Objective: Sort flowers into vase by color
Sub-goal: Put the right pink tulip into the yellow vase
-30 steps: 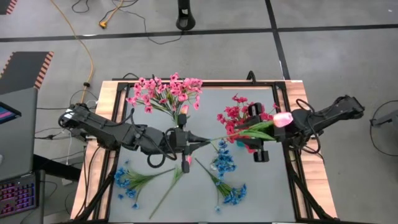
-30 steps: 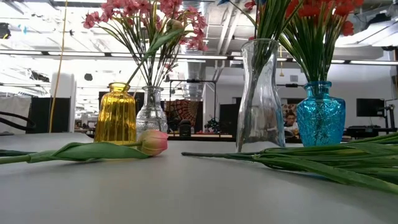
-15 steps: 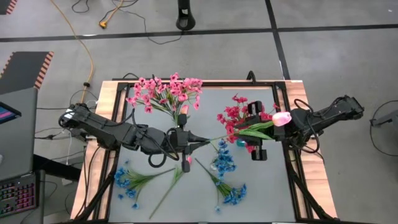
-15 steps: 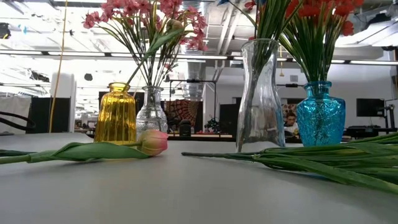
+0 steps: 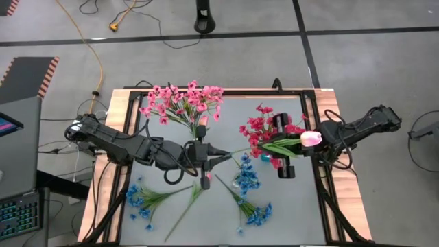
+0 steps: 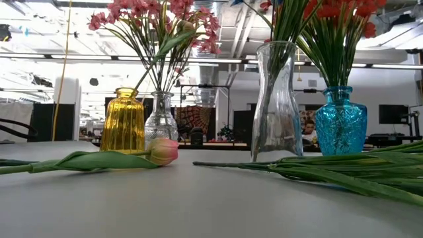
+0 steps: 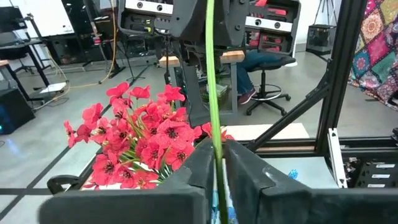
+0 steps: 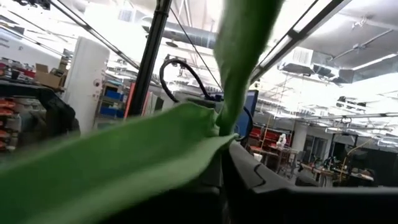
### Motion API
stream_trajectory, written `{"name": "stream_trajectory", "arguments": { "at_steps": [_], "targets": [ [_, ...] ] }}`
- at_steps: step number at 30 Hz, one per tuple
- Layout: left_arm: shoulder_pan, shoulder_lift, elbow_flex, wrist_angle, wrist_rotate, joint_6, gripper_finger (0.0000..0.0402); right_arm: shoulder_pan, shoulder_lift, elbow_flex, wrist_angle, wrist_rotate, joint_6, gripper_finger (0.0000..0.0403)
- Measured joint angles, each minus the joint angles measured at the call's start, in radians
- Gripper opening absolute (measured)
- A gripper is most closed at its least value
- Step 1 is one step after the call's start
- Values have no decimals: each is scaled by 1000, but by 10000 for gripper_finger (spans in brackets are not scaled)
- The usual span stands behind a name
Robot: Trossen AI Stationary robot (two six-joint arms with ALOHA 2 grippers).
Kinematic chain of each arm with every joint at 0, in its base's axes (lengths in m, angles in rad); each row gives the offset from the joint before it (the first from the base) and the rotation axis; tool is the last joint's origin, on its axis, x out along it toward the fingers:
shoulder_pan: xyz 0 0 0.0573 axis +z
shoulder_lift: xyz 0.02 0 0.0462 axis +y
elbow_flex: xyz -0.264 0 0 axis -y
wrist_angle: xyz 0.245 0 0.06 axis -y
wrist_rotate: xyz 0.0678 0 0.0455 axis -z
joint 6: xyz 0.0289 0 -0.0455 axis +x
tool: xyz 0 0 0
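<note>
A pink tulip [image 5: 312,138] with a long green stem [image 5: 247,149] hangs level above the table between both arms. My left gripper [image 5: 218,157] is shut on its stem end. My right gripper [image 5: 271,146] is shut on the leafy part near the bud. Pink sprigs [image 5: 182,103] stand in a small clear vase [image 6: 160,119]. Red ones [image 5: 259,127] stand in the blue vase [image 6: 339,122]. A tall clear vase [image 6: 276,102] holds green stems, and a yellow vase [image 6: 123,122] stands at the back. Blue sprigs [image 5: 145,199] and another tulip [image 6: 162,151] lie flat on the table. My left gripper pinches the tulip's bare stem near its cut end [image 7: 217,163] between its two fingers, coming level from the table's left. The stem runs on ahead of the fingers, lifted clear of the table. My right gripper comes from the table's right and is shut on the tulip where its green leaves [image 8: 186,134] spread. The leaves cover the place of contact. The bud lies back over the wrist, and the flower is clear of the table.
More blue sprigs [image 5: 255,213] lie near the table's front, right of centre. The black frame rails [image 5: 322,199] run along the table's sides. Bare grey tabletop [image 5: 295,206] shows at the near right.
The tulip's bud end has shifted a little toward the table's near edge at my right gripper, and its leaves have drawn together there. The stem end at my left gripper has stayed in place.
</note>
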Motion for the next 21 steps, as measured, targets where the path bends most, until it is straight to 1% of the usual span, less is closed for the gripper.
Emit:
{"name": "stream_trajectory", "arguments": {
  "at_steps": [8,12,17,21],
  "targets": [
    [0,0,0,-1,5,-35,123,0,0,0,-85,1,70,27],
    [0,0,0,-7,11,-33,161,0,0,0,-140,1,127,26],
    [4,0,0,-6,15,-41,184,0,0,0,-167,2,183,28],
    [21,0,0,5,92,-65,186,0,0,0,-207,4,231,27]
  ]
}}
